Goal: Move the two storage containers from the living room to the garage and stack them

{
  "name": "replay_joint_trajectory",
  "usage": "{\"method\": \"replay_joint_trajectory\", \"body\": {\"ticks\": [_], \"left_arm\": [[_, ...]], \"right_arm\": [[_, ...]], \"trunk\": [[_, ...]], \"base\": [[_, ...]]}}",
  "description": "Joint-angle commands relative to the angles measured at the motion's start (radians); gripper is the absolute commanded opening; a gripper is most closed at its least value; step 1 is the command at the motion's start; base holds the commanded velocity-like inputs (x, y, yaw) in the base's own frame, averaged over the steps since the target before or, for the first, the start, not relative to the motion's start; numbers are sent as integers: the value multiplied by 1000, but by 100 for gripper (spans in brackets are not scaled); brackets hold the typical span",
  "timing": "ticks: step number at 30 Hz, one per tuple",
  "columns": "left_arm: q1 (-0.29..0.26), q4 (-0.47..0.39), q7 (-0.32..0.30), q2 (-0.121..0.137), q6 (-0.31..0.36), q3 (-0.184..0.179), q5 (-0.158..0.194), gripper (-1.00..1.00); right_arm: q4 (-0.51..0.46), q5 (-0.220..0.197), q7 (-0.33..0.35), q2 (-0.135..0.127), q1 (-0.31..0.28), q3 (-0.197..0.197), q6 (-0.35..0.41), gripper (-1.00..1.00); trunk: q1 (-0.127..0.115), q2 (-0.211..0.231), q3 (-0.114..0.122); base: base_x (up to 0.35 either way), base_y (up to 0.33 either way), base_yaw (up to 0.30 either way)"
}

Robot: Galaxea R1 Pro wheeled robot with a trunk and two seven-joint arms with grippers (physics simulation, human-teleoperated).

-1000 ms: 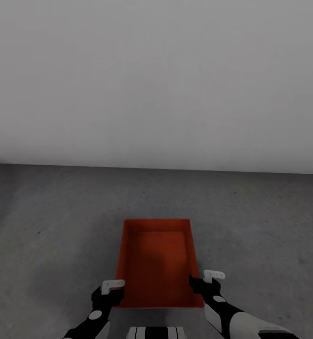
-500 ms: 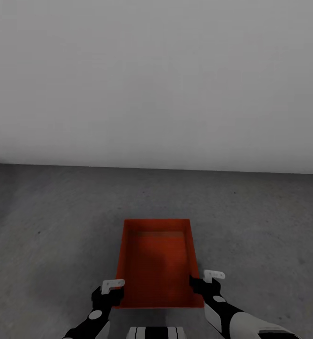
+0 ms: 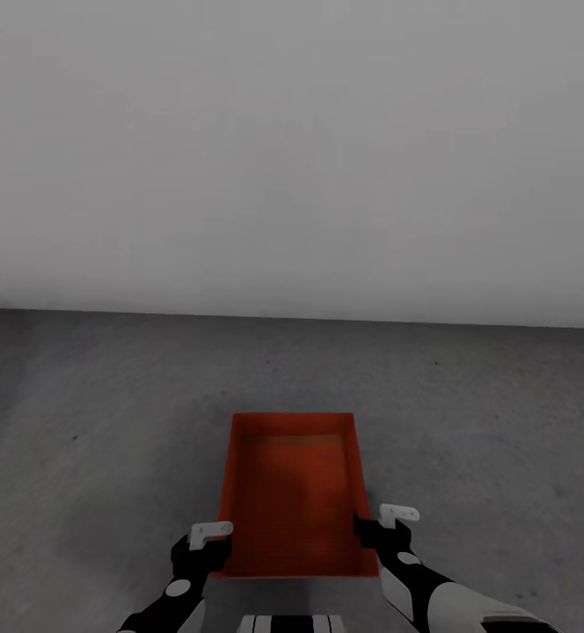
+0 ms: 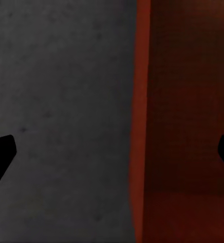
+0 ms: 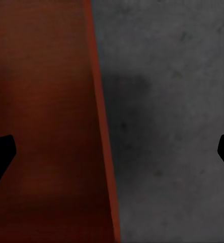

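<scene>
One storage container (image 3: pixel 292 492) shows from the head, open side up on the dark grey floor (image 3: pixel 90 422) before a pale wall (image 3: pixel 292 149), the left gripper (image 3: pixel 206 543) and right gripper (image 3: pixel 385 526) at its near corners. Each wrist view adds wide-spread jaws straddling a container side wall without touching it.

The storage container (image 3: pixel 292 492) hides the floor beneath it; each wrist view's edges cut off its far walls and the pincers' fingers behind the tips.
</scene>
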Motion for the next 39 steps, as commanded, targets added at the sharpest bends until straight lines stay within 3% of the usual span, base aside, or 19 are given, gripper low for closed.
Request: {"method": "replay_joint_trajectory", "body": {"ticks": [1,33,39], "left_arm": [[-1,1,6,0,-3,-7,4,100],[-1,-3,6,2,-5,-8,4,100],[-1,4,6,2,-50,-8,5,100]], "right_arm": [[1,-8,1,0,0,-2,-5,100],[1,2,3,-1,0,-1,-6,100],[2,19,17,-1,0,5,-13,100]], "trunk": [[-4,7,3],[-127,231,103],[-150,273,122]], "base": [[0,0,0],[0,0,0],[0,0,0]]}}
